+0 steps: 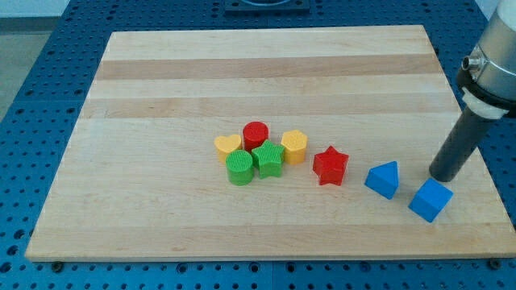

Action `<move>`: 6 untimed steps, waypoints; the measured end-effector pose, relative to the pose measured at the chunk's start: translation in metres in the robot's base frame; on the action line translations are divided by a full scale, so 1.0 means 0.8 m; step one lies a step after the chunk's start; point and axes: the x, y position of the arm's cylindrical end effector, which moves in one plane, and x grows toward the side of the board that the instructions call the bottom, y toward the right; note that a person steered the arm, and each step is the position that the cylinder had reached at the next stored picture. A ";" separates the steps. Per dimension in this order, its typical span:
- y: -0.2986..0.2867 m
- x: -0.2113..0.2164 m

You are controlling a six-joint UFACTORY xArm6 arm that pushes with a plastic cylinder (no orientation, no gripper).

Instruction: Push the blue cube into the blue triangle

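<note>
The blue cube (430,200) sits near the board's bottom right corner. The blue triangle (383,179) lies just to its left and a little higher, with a small gap between them. My tip (442,176) touches the board just above the cube, slightly to its right, and to the right of the triangle. The rod runs up to the arm at the view's right edge.
A red star (330,166) lies left of the triangle. A cluster sits mid-board: yellow heart (228,146), red cylinder (255,134), green cylinder (239,167), green star (268,160), yellow hexagon (294,146). The wooden board's (242,64) right edge is close to the cube.
</note>
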 end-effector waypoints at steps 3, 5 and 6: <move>0.039 0.035; -0.023 0.076; -0.055 0.078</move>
